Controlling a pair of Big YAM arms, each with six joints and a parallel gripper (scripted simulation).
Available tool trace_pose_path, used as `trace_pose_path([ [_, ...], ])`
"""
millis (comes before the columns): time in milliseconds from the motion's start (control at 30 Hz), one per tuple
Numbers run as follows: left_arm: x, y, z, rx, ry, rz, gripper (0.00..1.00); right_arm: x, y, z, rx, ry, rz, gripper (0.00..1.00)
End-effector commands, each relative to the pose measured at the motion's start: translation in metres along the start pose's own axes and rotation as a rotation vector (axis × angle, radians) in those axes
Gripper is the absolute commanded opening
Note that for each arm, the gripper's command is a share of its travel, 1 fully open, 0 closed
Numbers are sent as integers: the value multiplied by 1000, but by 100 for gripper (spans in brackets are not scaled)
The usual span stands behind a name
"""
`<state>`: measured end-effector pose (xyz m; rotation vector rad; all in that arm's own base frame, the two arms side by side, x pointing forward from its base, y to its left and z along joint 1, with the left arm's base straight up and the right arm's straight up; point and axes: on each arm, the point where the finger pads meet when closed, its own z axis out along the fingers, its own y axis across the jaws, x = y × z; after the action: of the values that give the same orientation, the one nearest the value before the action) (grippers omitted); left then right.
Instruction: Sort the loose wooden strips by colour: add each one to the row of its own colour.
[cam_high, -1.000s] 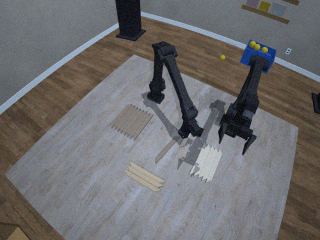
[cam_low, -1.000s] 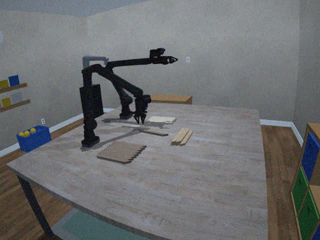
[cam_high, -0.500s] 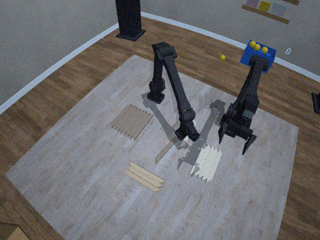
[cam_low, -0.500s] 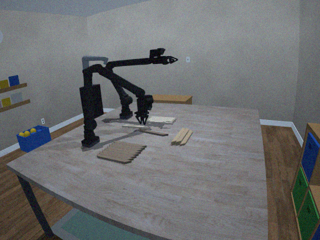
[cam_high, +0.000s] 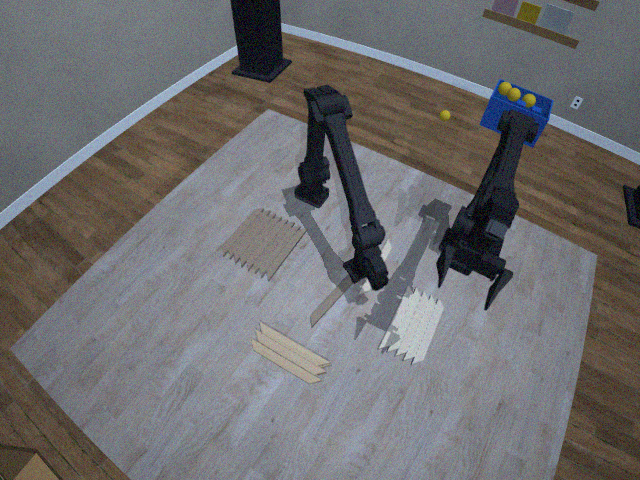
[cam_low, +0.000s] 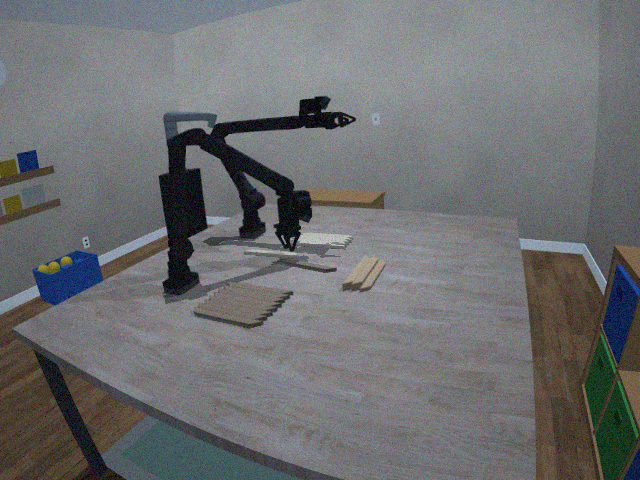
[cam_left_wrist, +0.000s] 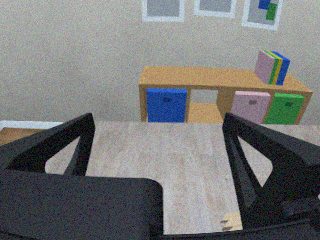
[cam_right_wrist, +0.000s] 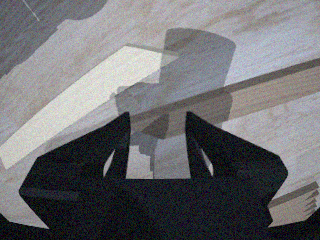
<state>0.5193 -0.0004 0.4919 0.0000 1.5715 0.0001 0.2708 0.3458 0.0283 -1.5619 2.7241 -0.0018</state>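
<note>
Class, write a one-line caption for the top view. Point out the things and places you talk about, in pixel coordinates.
Two dark arms (cam_high: 356, 175) (cam_high: 509, 170) above three rows of wooden strips, with a brown strip (cam_high: 328, 304) lying loose between them.

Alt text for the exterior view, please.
The right gripper hovers, fingers down, over loose white and brown strips on a table; the left gripper is raised higher. Brown, white and tan rows lie around them.

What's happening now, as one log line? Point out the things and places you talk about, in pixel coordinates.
left tool (cam_high: 463, 297) (cam_low: 351, 119) (cam_left_wrist: 159, 118): open, raised | right tool (cam_low: 290, 248) (cam_right_wrist: 158, 114): open, low | white strip (cam_high: 386, 250) (cam_low: 258, 252) (cam_right_wrist: 85, 100): loose | brown strip (cam_high: 324, 307) (cam_low: 316, 266) (cam_right_wrist: 275, 96): loose
</note>
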Motion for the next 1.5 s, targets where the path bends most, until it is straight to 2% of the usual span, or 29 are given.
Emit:
trace_pose_path([
  [0, -22, -6, -1, 10, -38, 8, 100, -21, -9, -10, 1, -26, 133, 42],
  [333, -26, -6, -1, 10, -44, 8, 100, -22, -30, -10, 3, -27, 339, 42],
  [533, -28, -6, -1, 10, -47, 8, 100, -24, -23, -10, 3, -27, 379, 42],
  [900, -32, -6, -1, 10, -54, 7, 100, -23, -54, -10, 0, -28, 625, 42],
  [1100, -34, -6, -1, 10, -57, 7, 100, -26, -47, -10, -2, -27, 664, 42],
  [1467, -38, -6, -2, 10, -64, 7, 100, -22, -79, -10, -2, -28, 911, 42],
])
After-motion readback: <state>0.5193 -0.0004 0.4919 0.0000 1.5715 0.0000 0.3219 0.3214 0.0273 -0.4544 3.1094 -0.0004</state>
